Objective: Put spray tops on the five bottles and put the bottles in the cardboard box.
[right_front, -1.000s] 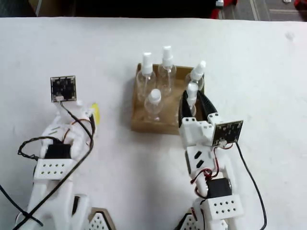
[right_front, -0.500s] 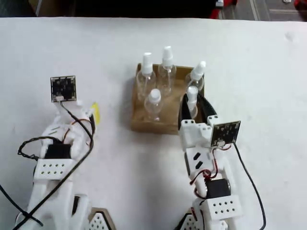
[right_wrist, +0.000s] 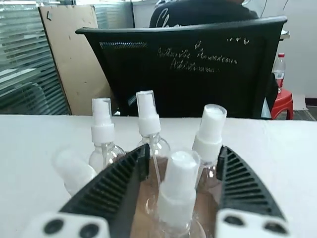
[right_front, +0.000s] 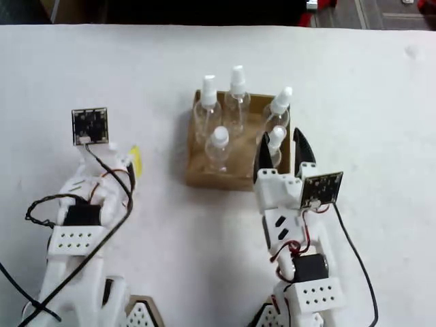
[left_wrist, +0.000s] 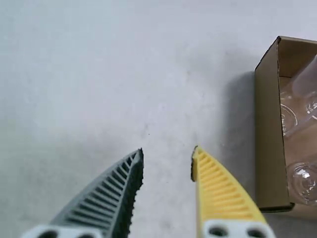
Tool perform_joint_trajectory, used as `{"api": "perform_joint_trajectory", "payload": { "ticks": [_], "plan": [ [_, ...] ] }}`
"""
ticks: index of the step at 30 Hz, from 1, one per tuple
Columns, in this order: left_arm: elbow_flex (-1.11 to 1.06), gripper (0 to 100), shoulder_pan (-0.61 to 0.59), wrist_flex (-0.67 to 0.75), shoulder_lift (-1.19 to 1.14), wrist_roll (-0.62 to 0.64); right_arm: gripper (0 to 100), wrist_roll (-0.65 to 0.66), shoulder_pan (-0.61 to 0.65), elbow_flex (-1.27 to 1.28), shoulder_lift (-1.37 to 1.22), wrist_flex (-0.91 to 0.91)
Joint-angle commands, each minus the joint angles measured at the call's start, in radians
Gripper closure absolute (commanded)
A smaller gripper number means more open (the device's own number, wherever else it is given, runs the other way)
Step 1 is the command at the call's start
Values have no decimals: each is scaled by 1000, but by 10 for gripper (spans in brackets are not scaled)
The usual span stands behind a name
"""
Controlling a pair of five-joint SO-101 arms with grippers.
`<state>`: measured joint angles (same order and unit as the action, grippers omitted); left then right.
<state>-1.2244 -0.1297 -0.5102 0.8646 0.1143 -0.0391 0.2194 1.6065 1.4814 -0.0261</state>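
Five clear bottles with white spray tops stand in the cardboard box (right_front: 197, 170) at mid-table. My right gripper (right_front: 279, 138) is open at the box's near right corner. Its black fingers (right_wrist: 116, 186) stand on either side of the nearest bottle (right_wrist: 177, 191) without touching it. That bottle (right_front: 274, 142) leans slightly. The other bottles (right_front: 206, 102) (right_front: 237, 95) (right_front: 280, 107) (right_front: 218, 144) stand behind and beside it. My left gripper (left_wrist: 167, 152) is open over bare table to the left of the box (left_wrist: 267, 124), with nothing between its grey and yellow fingers.
The white table (right_front: 102, 61) has free room all around the box. A black mesh chair (right_wrist: 198, 64) and a cardboard sheet (right_wrist: 69, 54) stand beyond the far edge. The left arm (right_front: 88, 197) rests at the near left.
My right gripper has opened and let go of the near right bottle, its outer finger swinging right. The arm is still at the same place by the box. The left arm has not moved.
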Motion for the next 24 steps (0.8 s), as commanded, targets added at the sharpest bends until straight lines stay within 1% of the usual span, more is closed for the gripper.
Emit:
{"api": "perform_joint_trajectory", "payload": {
  "ticks": [1, 4, 5, 8, 11, 13, 15, 16, 17, 18, 19, 21, 23, 24],
  "plan": [
    [9, 849, 12, 23, 16, -9, 807, -15, 4, -270, 15, -193],
    [9, 849, 12, 23, 16, -9, 808, -146, 2, -483, 8, -421],
    [9, 849, 8, 23, 16, -9, 808, -161, 1, -543, 5, -486],
    [11, 849, 1, 23, 16, -6, 808, -163, -56, -672, 5, -619],
    [15, 852, -28, 35, 16, -3, 811, -161, -156, -733, 4, -705],
    [15, 892, -35, 84, 16, -3, 859, -160, -200, -740, 4, -754],
    [34, 983, -31, 117, 18, -8, 967, -160, -217, -740, 12, -788],
    [61, 982, -31, 106, 18, -8, 998, -160, -217, -744, 15, -800],
    [97, 963, -31, 74, 18, -8, 970, -160, -219, -758, 22, -814],
    [144, 969, -35, 23, 18, -8, 952, -160, -219, -781, 38, -843],
    [201, 983, -38, -46, 18, -8, 954, -160, -219, -818, 62, -881],
    [331, 977, -36, -213, 19, -8, 983, -160, -214, -913, 125, -964],
    [460, 979, -31, -377, 38, -8, 978, -160, -211, -996, 200, -1026],
    [512, 979, -30, -436, 58, -9, 981, -160, -211, -1020, 231, -1044]
  ]
}}
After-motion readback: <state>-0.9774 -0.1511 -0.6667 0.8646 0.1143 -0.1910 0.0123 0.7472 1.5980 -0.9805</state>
